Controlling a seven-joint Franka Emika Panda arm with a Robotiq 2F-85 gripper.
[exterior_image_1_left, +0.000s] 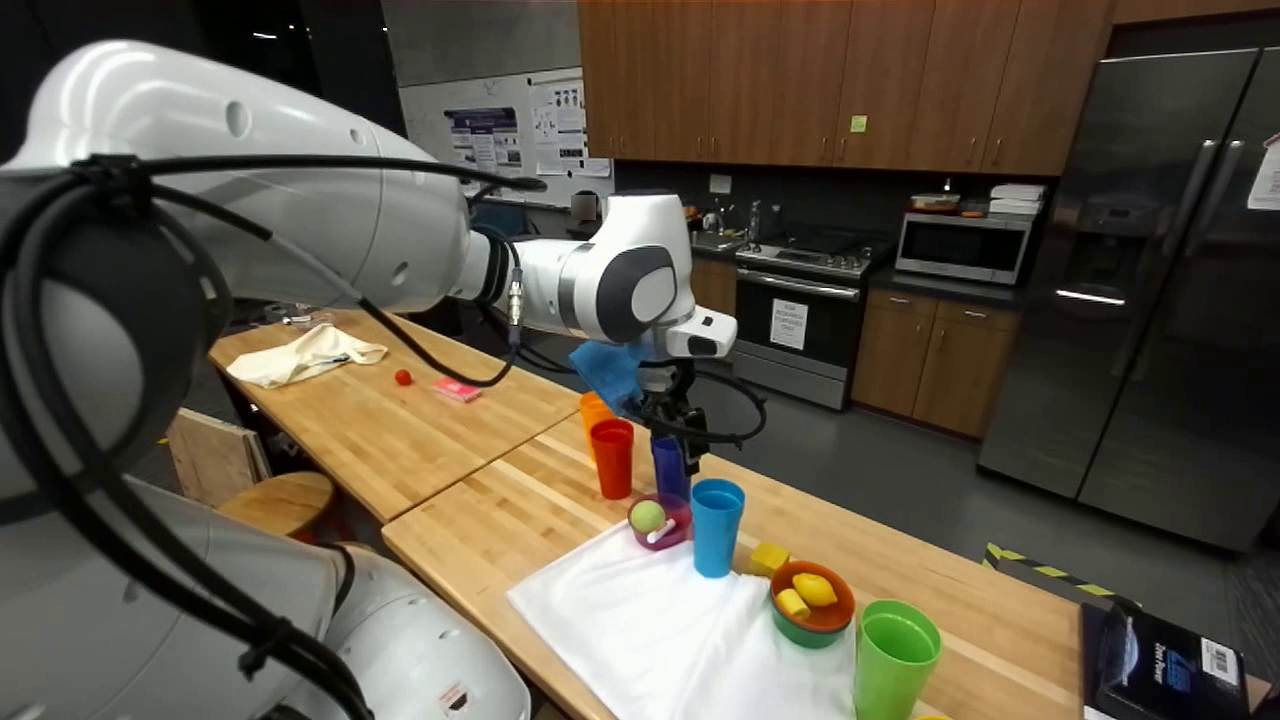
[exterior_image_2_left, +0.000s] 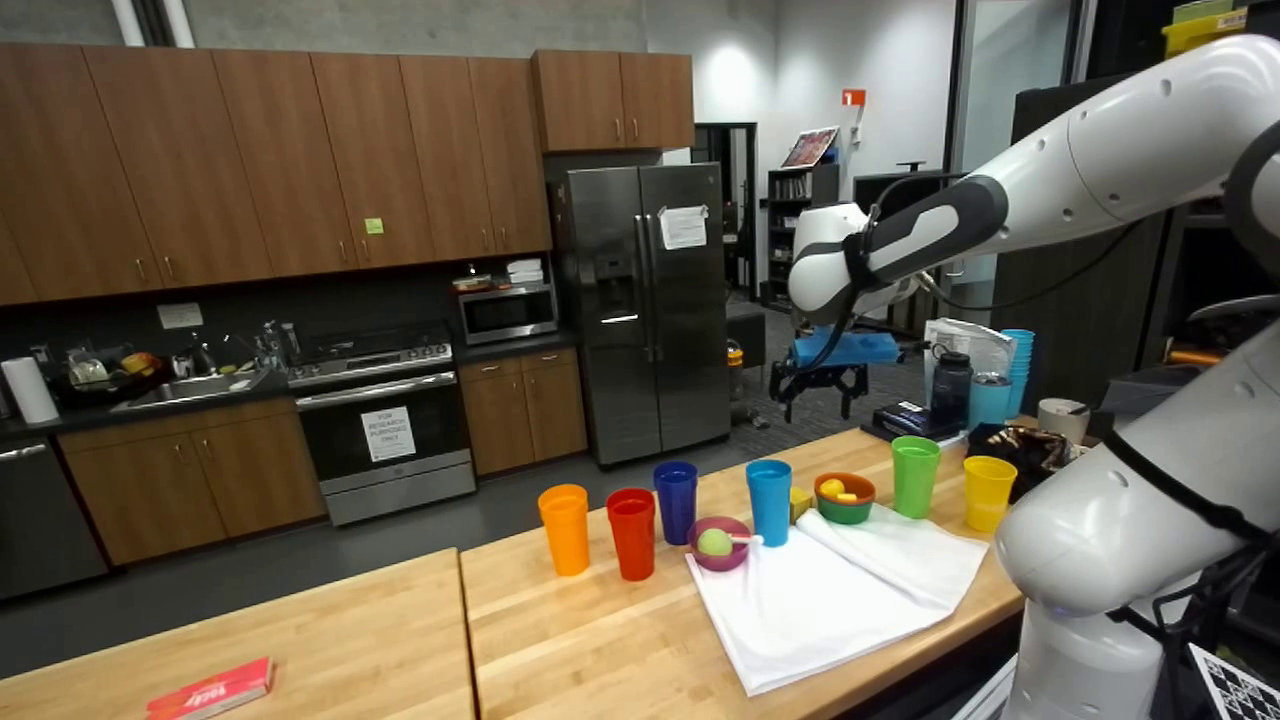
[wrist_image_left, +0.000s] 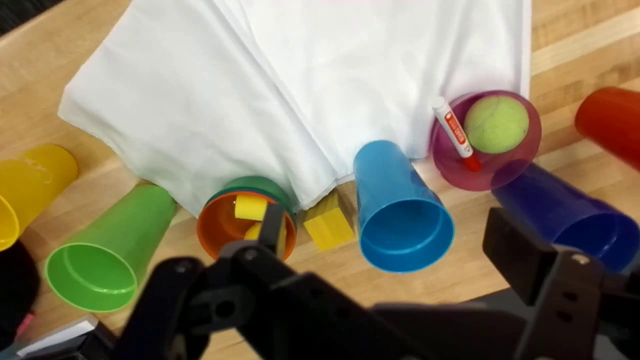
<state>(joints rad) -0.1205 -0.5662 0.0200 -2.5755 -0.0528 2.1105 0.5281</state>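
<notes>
My gripper (exterior_image_2_left: 817, 402) hangs in the air above the table, open, with nothing between its fingers. In the wrist view a light blue cup (wrist_image_left: 387, 175) stands below, between the spread fingertips. Left of that cup sit a yellow block (wrist_image_left: 327, 225) and an orange bowl (wrist_image_left: 217, 227) stacked in a green one, holding a yellow cylinder (wrist_image_left: 250, 207) and a lemon partly hidden by a finger. To the right a purple bowl (wrist_image_left: 457, 172) holds a tennis ball (wrist_image_left: 496, 124) and a red-capped marker (wrist_image_left: 454, 130). A dark blue cup (wrist_image_left: 545, 200) is beside it.
A white cloth (exterior_image_2_left: 810, 620) covers part of the table. Red (exterior_image_2_left: 632, 535), orange (exterior_image_2_left: 565, 530), green (exterior_image_2_left: 914, 478) and yellow (exterior_image_2_left: 988, 493) cups stand along the row. A black box (exterior_image_1_left: 1170, 665) and bottle (exterior_image_2_left: 950, 390) are at one end; a pink box (exterior_image_2_left: 212, 690) lies on the adjoining table.
</notes>
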